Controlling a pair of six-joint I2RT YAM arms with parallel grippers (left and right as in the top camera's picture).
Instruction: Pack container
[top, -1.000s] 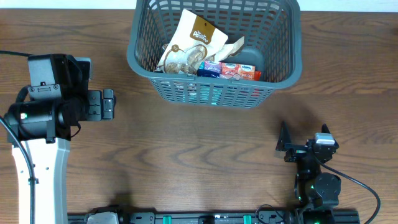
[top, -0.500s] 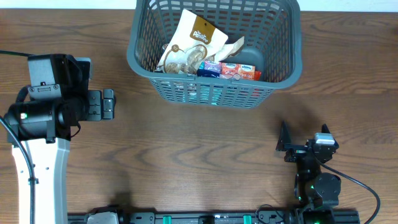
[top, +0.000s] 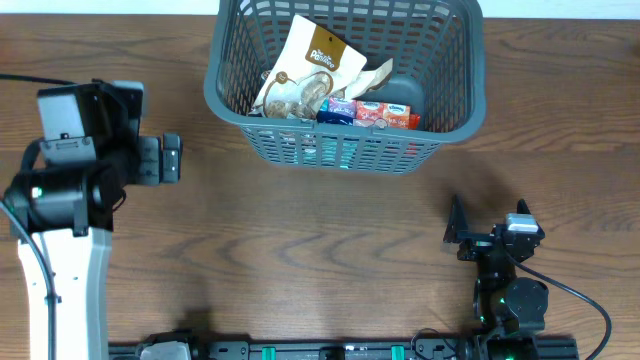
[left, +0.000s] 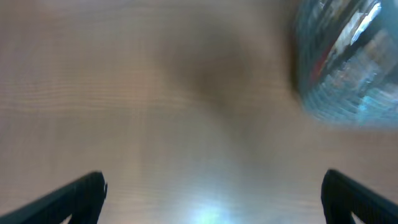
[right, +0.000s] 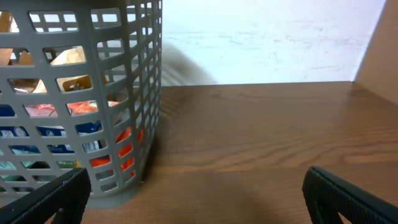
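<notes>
The container (top: 440, 135) is a dark grey slotted basket at the top middle of the table. It holds a tan snack bag (top: 310, 65) and several small colourful packets (top: 385, 115). It shows blurred at the upper right of the left wrist view (left: 348, 68) and at the left of the right wrist view (right: 124, 93). My left gripper (top: 172, 159) is open and empty, left of the basket above bare wood (left: 211, 205). My right gripper (top: 458, 235) is open and empty, low over the table at the front right (right: 199, 199).
The wooden table (top: 320, 250) stretches between the two arms. A white wall (right: 267, 37) rises behind the table's far edge in the right wrist view. A rail with fittings (top: 330, 350) runs along the front edge.
My left arm has shifted slightly up and away from the front edge. The right arm and the basket have not moved.
</notes>
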